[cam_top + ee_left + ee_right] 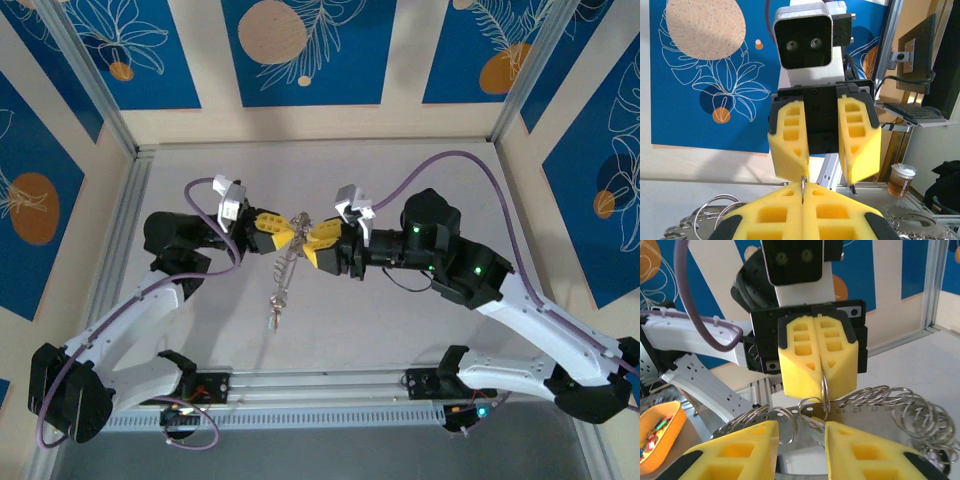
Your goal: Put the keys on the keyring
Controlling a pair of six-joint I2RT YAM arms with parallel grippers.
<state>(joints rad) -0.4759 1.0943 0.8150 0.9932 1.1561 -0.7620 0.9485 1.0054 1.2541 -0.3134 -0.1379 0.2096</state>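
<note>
Over the middle of the table my two grippers meet tip to tip. My left gripper (pixel 283 232) (pixel 803 200) (pixel 821 385) is shut on a thin grey metal ring (pixel 803 184) (pixel 825 387) that stands edge-on between its yellow pads. I cannot tell whether this ring is the keyring. My right gripper (pixel 318 240) (pixel 801 432) (pixel 826 176) is open. Several linked wire rings (pixel 790 422) and a flat metal strip with holes (pixel 865 412) lie in and behind its gap. A bunch of metal (pixel 280 285) hangs from the meeting point. No single key can be made out in it.
More loops of wire ring spread to the right (pixel 910 402) and low left (pixel 715 207). An orange tray of small coloured bits (pixel 660 427) sits at the left. A cup of brown drink (pixel 900 180) stands beyond the frame. The aluminium rail (pixel 310 385) runs along the near edge.
</note>
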